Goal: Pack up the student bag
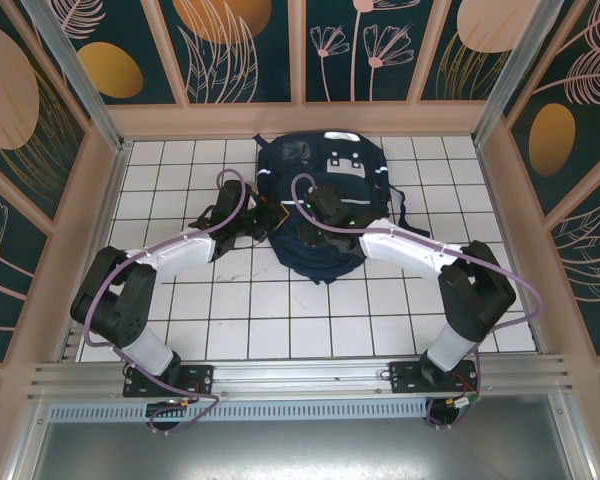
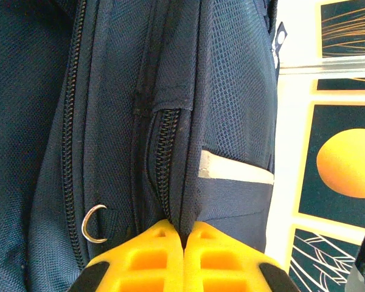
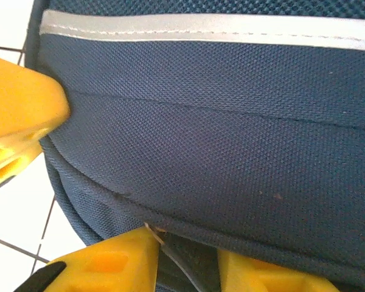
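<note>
The student bag [image 1: 325, 175], navy with white patches near its top, lies flat on the white tiles at the far middle. My left gripper [image 1: 267, 215] is at the bag's left side. In the left wrist view it [image 2: 184, 234] is shut on a fold of navy fabric beside a zipper [image 2: 164, 140]. My right gripper [image 1: 315, 232] rests on the bag's near half. In the right wrist view its yellow fingers [image 3: 125, 261] stand a little apart with dark bag fabric pinched between them, below the reflective stripe [image 3: 201, 27]. A left gripper finger [image 3: 18, 115] presses the bag's edge there.
Dark straps [image 1: 208, 215] spill off the bag's left side and more lie at its right [image 1: 412, 228]. A metal D-ring [image 2: 94, 224] hangs beside the zipper. Patterned walls [image 1: 70, 200] close in the table on three sides, with a metal rail [image 1: 300, 378] at the front.
</note>
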Controlling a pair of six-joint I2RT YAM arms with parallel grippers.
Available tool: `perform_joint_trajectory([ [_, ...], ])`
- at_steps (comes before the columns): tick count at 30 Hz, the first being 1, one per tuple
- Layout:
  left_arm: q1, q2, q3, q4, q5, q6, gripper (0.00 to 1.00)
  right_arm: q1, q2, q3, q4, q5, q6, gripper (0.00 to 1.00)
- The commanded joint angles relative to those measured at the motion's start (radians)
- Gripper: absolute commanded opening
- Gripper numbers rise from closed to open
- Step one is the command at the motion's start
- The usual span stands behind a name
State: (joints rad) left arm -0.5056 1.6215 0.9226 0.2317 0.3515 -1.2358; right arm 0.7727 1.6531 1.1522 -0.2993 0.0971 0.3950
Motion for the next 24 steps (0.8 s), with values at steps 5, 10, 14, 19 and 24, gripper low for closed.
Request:
perform_joint_trajectory([
  [5,-0.002,-0.058,0.043,0.05,0.0,0.024,0.0,0.011,0.011,0.025,-0.066,0.123,-0.001,0.13],
  [10,0.026,-0.08,-0.004,0.023,-0.063,0.045,0.0,-0.014,-0.076,-0.078,-0.093,0.2,0.008,0.07],
  [14,0.06,-0.087,-0.043,0.033,-0.063,0.055,0.0,-0.097,-0.181,-0.191,-0.074,0.169,0.01,0.05],
  [19,0.098,-0.093,-0.053,0.008,-0.069,0.082,0.0,-0.213,-0.252,-0.238,-0.057,0.189,0.019,0.03],
  [24,0.15,-0.099,-0.038,-0.042,-0.063,0.155,0.0,-0.289,-0.233,-0.201,-0.011,0.199,-0.045,0.01],
])
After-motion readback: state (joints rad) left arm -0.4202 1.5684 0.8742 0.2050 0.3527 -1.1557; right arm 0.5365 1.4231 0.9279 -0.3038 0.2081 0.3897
